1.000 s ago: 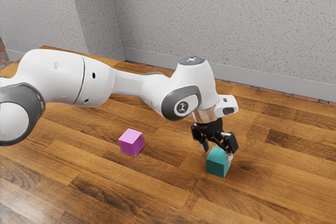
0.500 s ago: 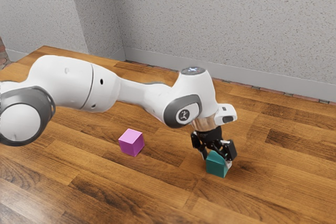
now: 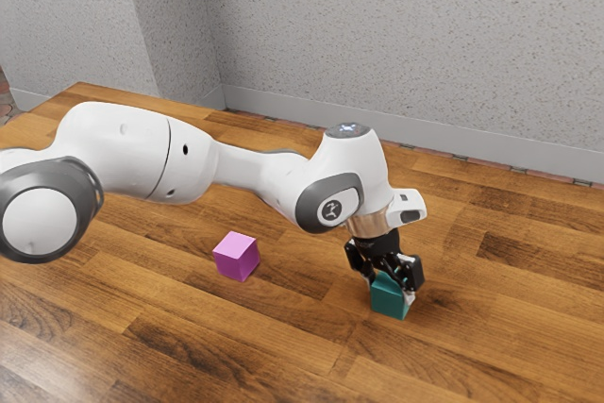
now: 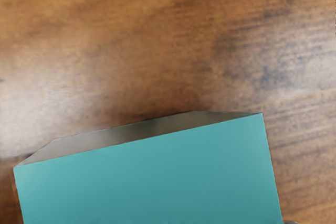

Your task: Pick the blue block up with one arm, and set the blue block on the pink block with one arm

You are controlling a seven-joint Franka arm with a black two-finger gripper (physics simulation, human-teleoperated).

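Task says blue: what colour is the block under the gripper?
The block is teal, clearest in wrist view.

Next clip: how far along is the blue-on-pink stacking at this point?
Done: the approach. The end effector is down at the top of the blue block. In hand: the grasp, though a firm grip can't be confirmed. The block rests on the wood table, not lifted. Left: lifting it, carrying it toward the exterior view's left and setting it on the pink block, which stands apart with nothing on it.

Claw (image 3: pixel 385 279) over blue blk (image 3: pixel 389 301); pink blk (image 3: pixel 236 257) apart.
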